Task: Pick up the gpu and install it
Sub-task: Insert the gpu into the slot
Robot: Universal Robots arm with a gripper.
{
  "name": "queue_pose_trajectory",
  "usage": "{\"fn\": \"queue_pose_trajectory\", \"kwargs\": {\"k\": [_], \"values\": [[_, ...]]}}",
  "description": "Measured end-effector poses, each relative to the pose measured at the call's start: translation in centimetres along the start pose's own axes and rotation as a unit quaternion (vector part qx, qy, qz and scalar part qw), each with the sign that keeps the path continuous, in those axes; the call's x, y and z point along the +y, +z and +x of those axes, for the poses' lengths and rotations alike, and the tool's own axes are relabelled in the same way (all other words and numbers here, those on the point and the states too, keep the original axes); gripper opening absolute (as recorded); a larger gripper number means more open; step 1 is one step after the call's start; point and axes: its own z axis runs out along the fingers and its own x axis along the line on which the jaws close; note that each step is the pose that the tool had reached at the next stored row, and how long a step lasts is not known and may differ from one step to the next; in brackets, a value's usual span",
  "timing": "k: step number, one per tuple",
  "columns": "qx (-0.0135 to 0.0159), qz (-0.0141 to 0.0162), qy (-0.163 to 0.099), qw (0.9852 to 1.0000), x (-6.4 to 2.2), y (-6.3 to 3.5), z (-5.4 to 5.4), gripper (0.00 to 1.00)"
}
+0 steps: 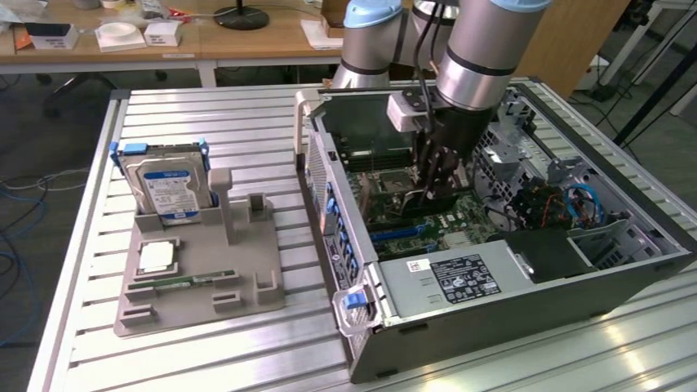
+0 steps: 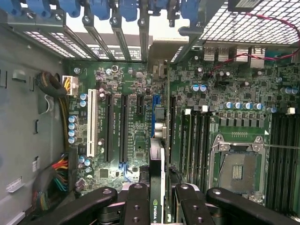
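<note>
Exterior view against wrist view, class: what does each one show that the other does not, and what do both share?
Exterior view alone: the hard drive standing in the grey holder, a memory stick lying flat on it, and the slatted table.

Wrist view alone: the white expansion slot, the empty CPU socket, and the gpu seen edge-on between the black fingers.

Both: the gripper inside the open computer case, above the green motherboard.

Green motherboard (image 2: 136, 136) dotted with blue capacitors, black tool (image 2: 157, 206), silver hard drive (image 1: 169, 192) wearing a blue-white label, grey slatted desk (image 1: 218, 110).
</note>
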Motion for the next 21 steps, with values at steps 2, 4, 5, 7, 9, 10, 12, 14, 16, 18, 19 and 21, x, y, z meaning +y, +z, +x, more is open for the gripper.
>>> {"fn": "queue_pose_trajectory", "kwargs": {"k": [2, 4, 5, 7, 9, 10, 12, 14, 16, 18, 19, 21], "values": [[0.0000, 0.0000, 0.000, 1.0000, 0.01, 0.09, 0.0, 0.26], [0.0000, 0.0000, 0.000, 1.0000, 0.07, 0.15, 0.0, 0.26], [-0.0001, 0.0000, 0.000, 1.0000, 0.12, 0.20, 0.0, 0.26], [0.0000, 0.0001, 0.000, 1.0000, 0.33, 0.32, 0.0, 0.26], [0.0000, 0.0000, 0.000, 1.0000, 0.52, 0.49, 0.0, 0.26], [0.0000, 0.0000, 0.000, 1.0000, 0.59, 0.58, 0.0, 0.26], [0.0001, 0.0000, 0.000, 1.0000, 0.66, 0.72, 0.0, 0.26], [0.0002, 0.0000, 0.000, 1.0000, 0.77, 0.86, 0.0, 0.26], [0.0003, 0.0000, 0.000, 1.0000, 0.91, 0.96, 0.0, 0.26], [0.0004, 0.0000, 0.000, 1.0000, 1.06, 1.02, 0.0, 0.26], [0.0004, 0.0000, 0.000, 1.0000, 1.16, 1.07, 0.0, 0.26], [0.0005, 0.0000, 0.000, 1.0000, 1.39, 1.15, 0.0, 0.26]]}}
